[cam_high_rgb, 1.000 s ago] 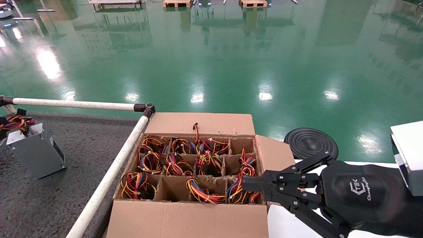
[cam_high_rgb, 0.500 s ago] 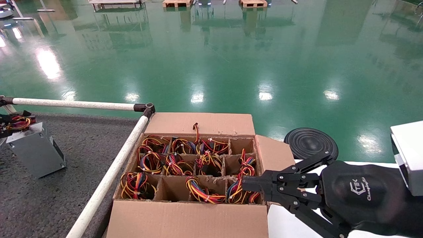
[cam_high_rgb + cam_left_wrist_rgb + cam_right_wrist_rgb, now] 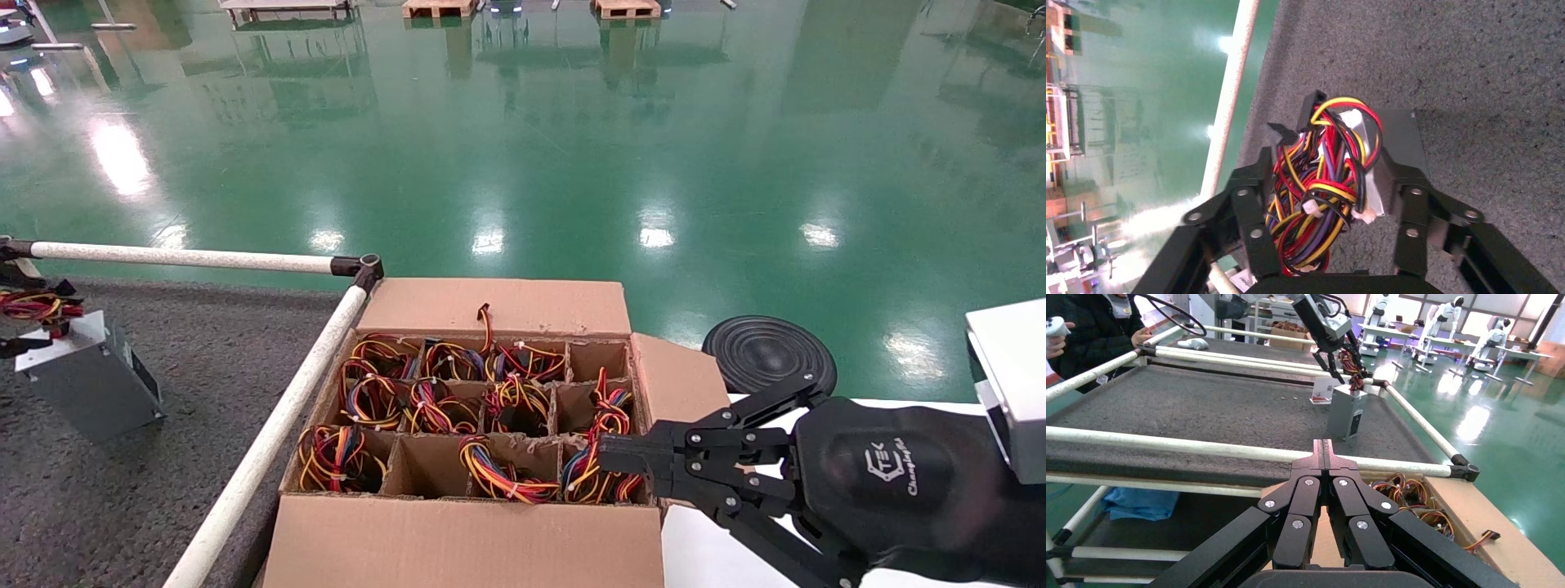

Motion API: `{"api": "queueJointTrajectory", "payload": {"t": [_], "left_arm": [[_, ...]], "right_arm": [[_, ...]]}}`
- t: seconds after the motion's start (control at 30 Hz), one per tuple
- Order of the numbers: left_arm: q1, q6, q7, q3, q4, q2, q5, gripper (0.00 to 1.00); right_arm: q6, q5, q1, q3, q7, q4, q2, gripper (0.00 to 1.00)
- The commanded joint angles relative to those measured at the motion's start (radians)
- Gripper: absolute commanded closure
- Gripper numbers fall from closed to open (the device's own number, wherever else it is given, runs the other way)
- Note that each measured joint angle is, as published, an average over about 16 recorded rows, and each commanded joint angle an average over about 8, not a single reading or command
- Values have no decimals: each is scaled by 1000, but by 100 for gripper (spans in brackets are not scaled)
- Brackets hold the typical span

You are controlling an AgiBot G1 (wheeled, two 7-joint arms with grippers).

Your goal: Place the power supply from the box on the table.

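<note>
Hidden: in the head view the left gripper (image 3: 16, 322) is cut off at the picture's edge, only dark fingertips showing beside the wire bundle (image 3: 33, 305). The metal cases in the box (image 3: 466, 543) sit out of sight below their wires. The right arm covers part of the white surface (image 3: 711, 555).
Power supply: one grey case (image 3: 90, 380) stands on the table (image 3: 163, 457), on its far left, well apart from the box; its bundle rises from its top end.
Left gripper: spread open around the bundle (image 3: 1324, 190), fingers (image 3: 1251, 202) on either side of the wires. Whether the pads touch the wires cannot be told.
Right gripper: (image 3: 1325, 454) clenched, fingertips pressed together with nothing between them, hovering at the box's near right corner (image 3: 621, 457).
Box: one, flaps open, a twelve-cell grid. Nine cells show coloured wires; three look bare: the far right one, one in the right column's middle, one in the near row.
Rail: one white tube (image 3: 270, 425) runs between table and box.
Black disc: one (image 3: 768, 351), on the floor beyond the box.
</note>
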Motion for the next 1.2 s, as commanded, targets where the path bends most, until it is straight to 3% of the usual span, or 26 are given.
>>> {"api": "queueJointTrajectory", "payload": {"t": [0.03, 0.8, 1.2], "left_arm": [[0, 0, 0, 0, 0, 0, 0, 0], [-6, 4, -1, -10, -9, 6, -12, 0], [-3, 16, 9, -59, -30, 27, -80, 0]], "right_arm": [[0, 0, 0, 0, 0, 0, 0, 100], [0, 0, 0, 0, 0, 0, 0, 100], [0, 0, 0, 0, 0, 0, 0, 100]]}}
